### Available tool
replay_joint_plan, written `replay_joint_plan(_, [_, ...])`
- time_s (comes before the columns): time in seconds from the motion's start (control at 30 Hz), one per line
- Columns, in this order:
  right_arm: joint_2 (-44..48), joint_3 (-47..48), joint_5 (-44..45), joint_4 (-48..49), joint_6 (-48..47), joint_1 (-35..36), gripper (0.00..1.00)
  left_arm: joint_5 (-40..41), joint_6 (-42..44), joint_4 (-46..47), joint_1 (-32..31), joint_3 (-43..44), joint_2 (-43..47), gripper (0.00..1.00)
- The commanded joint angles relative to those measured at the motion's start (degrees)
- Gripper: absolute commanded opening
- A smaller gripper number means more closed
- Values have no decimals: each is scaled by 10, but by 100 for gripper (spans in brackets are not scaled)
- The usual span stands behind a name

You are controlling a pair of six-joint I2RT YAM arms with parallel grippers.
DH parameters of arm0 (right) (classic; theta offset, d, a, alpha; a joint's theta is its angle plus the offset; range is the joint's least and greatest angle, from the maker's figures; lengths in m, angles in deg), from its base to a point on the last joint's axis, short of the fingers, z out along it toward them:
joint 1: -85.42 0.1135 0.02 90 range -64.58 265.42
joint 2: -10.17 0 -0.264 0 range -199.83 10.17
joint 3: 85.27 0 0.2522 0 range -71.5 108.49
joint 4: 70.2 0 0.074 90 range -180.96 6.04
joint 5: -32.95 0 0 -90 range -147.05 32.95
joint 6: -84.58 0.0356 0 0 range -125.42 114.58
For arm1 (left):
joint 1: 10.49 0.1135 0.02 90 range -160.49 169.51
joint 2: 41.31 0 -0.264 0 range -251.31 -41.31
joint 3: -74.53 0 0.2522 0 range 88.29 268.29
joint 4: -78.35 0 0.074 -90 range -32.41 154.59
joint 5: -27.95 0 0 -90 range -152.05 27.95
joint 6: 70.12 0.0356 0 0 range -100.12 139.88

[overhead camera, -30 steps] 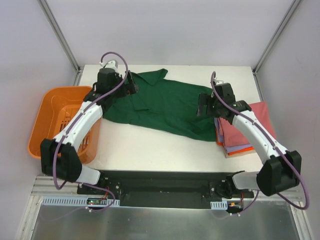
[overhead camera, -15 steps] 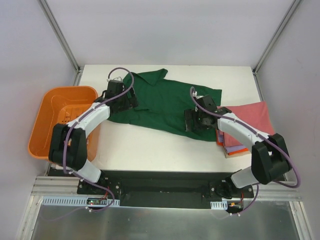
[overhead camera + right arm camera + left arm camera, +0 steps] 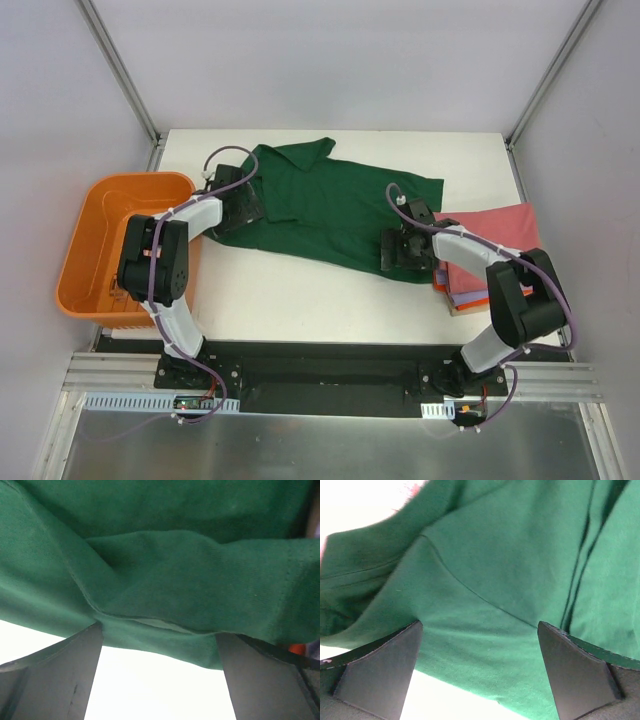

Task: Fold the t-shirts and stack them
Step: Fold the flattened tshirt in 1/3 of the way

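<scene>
Dark green t-shirt [image 3: 330, 205] lies spread across the table [image 3: 300, 290], long axis left to right; my left gripper [image 3: 240, 207], jaws wide apart, hangs at its left sleeve; my right gripper [image 3: 398, 250], equally wide, at its near-right hem; neither seems to touch cloth yet.

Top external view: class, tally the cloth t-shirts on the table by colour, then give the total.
Dark green collared short-sleeved t-shirt, spread out: 1
Pink-red folded t-shirt, uppermost in its pile: 1
Lavender folded layer, only its edge showing: 1
Orange folded layer, only its edge showing: 1
Beige folded layer, only its edge showing: 1
Total: 5
</scene>
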Motion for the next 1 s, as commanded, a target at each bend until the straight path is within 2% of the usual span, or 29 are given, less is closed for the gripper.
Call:
replay_joint_plan(0.0, [27, -29, 1, -4, 5, -13, 96, 28, -19, -24, 24, -8, -4, 99])
replay_joint_plan(0.27, [45, -37, -15, -3, -2, -24, 96, 21, -25, -38, 29, -25, 7, 99])
replay_joint_plan(0.43, [70, -32, -53, -4, -15, -9, 96, -52, -16, -38, 23, -14, 38, 99])
replay_joint_plan(0.53, [100, -20, -28, -19, -34, 21, 96, -99, 12, -38, -5, 3, 76, 99])
replay_joint_plan(0.63, [134, -12, -4, -34, -36, 43, 96, -110, 58, -43, -50, 21, 140, 99])
replay_joint_plan(0.73, [177, -22, -15, -34, -36, 50, 96, -82, 91, -59, -78, 24, 214, 99])
replay_joint_plan(0.97, [264, -83, -93, 1, -36, 57, 96, 142, 63, -158, -72, -18, 377, 99])
